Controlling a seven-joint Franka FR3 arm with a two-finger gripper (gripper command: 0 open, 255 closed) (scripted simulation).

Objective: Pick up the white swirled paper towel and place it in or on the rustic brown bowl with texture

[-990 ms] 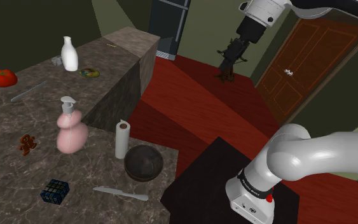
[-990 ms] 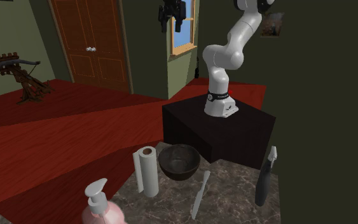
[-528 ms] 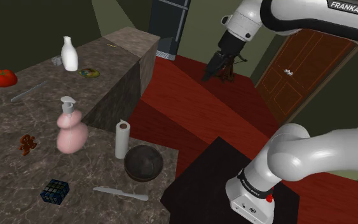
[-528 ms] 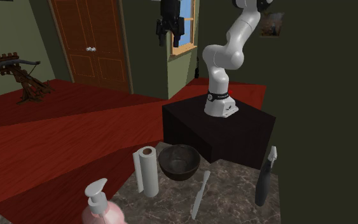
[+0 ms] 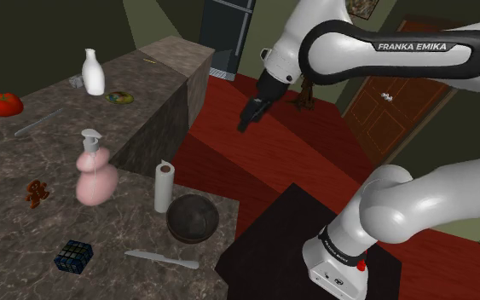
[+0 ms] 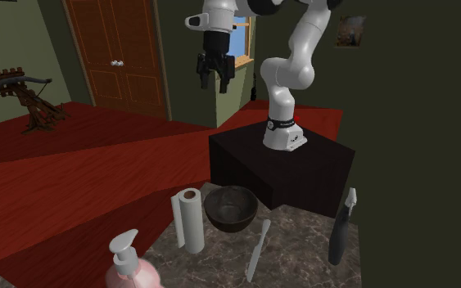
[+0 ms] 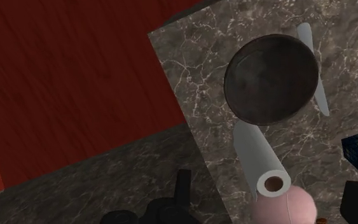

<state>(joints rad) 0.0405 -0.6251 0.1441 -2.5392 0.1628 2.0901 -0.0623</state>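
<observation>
Claw [image 6: 214, 82] spread, up in air, well apart from ppr towel [image 5: 163, 187] (upright, just beside dark bowl [image 5: 193, 218])

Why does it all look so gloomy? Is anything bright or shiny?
Shoulder view: dim all over, yet the paper towel and pink soap bottle stand out pale beside the dark bowl. Second exterior view: the window is the brightest patch, behind the gripper. Wrist view: a faint grey sheen inside the bowl, no hard glare.
</observation>
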